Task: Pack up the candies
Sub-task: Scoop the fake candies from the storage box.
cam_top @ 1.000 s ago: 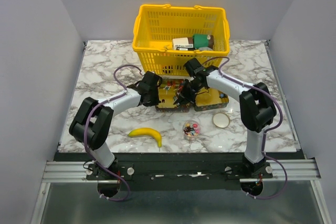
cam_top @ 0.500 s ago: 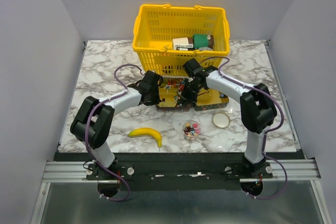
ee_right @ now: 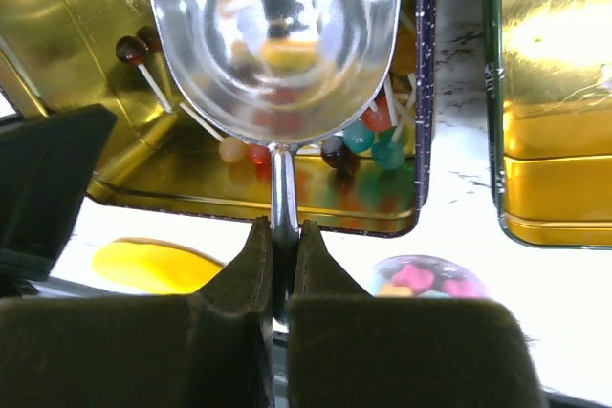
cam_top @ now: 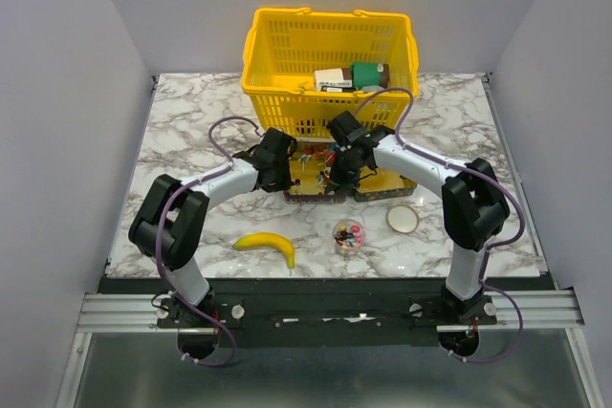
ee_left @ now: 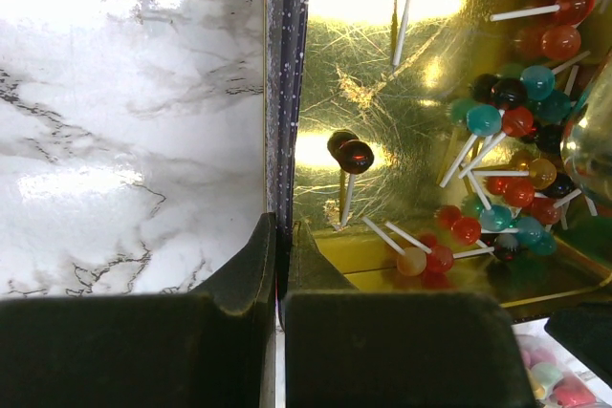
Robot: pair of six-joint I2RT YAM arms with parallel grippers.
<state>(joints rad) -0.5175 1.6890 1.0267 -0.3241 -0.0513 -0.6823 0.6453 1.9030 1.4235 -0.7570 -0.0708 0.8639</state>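
Observation:
The candies are small round lollipops (ee_left: pixel 517 121) in red, teal, orange and brown, heaped in an open gold tin (cam_top: pixel 308 194). More sweets (cam_top: pixel 349 235) fill a small clear cup in front of the tin. My left gripper (ee_left: pixel 283 227) is shut on the tin's left wall (ee_left: pixel 287 93). The thin handle of a shiny metal scoop (ee_right: pixel 277 35) is pinched in my shut right gripper (ee_right: pixel 280 227). The scoop's bowl hangs over the tin, above the lollipops (ee_right: pixel 359 137). From above, the left gripper (cam_top: pixel 286 168) and right gripper (cam_top: pixel 338 167) face each other across the tin.
A second gold tin half (cam_top: pixel 384 184) lies right of the tin. A round lid (cam_top: pixel 403 218) sits near the cup (ee_right: pixel 421 279). A banana (cam_top: pixel 268 244) lies front left. The yellow basket (cam_top: pixel 287 45) with boxes stands close behind the tin.
My right wrist has shifted a little with the scoop, over the tin. The left arm has stayed on the tin wall.

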